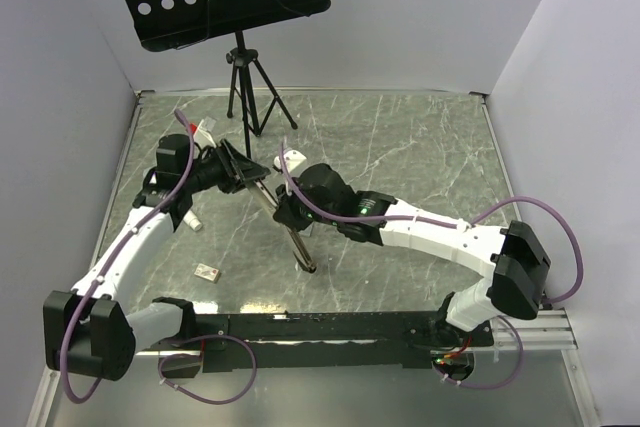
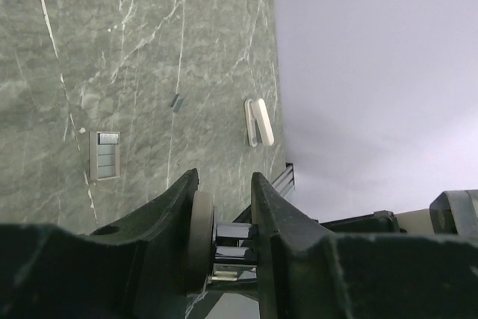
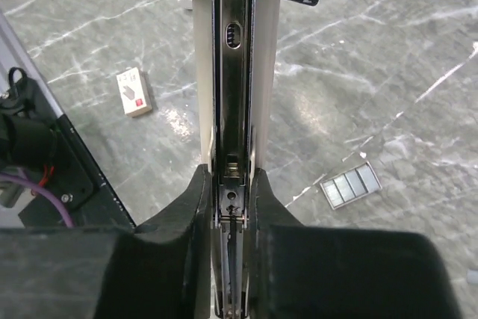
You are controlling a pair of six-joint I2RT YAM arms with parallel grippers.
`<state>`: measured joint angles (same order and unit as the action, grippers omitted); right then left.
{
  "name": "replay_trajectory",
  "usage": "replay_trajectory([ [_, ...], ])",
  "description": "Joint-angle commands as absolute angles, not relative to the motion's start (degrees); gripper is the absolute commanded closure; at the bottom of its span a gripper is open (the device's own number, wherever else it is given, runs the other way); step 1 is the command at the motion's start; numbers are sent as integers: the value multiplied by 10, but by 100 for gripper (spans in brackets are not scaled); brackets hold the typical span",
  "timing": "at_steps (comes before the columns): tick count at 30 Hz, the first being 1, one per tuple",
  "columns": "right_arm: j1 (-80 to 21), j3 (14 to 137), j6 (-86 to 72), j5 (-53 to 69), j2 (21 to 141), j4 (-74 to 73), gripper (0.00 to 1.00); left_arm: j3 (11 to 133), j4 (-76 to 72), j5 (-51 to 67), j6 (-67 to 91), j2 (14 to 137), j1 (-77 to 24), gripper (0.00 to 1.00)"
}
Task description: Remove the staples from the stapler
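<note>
From above, the left gripper [image 1: 238,169] is squeezing the far end of the stapler [image 1: 303,252], and the right gripper [image 1: 290,215] is pinching it nearer the middle. In the left wrist view, the fingers [image 2: 187,207] are clamping a shiny part of the stapler, and the staples [image 2: 104,155] are lying on the table [image 2: 134,28] beyond. In the right wrist view, the fingers [image 3: 196,199] are gripping the stapler's thin metal bar, which is sticking straight out ahead
</note>
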<state>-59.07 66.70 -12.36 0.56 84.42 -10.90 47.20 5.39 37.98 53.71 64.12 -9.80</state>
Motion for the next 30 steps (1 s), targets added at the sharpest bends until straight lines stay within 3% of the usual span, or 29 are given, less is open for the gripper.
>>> replay_trajectory([
  [1, -587, 670, -149, -76, 819, -86, 100, 495, 29, 438, 525, 644, -92, 63],
  [3, -587, 663, -146, -88, 814, -76, 100, 504, 38, 432, 500, 639, -92, 39],
  [8, -577, 690, -137, -128, 824, -120, 100, 530, 75, 407, 460, 632, -91, 19],
  [12, -542, 692, -150, -83, 822, -134, 100, 547, 108, 388, 415, 635, -91, 2],
  [20, -400, 748, -144, -12, 840, -259, 100, 520, 142, 231, 322, 577, -101, 1],
  [30, -283, 883, -101, -140, 974, -431, 100, 497, 148, 182, 307, 548, -108, 1],
])
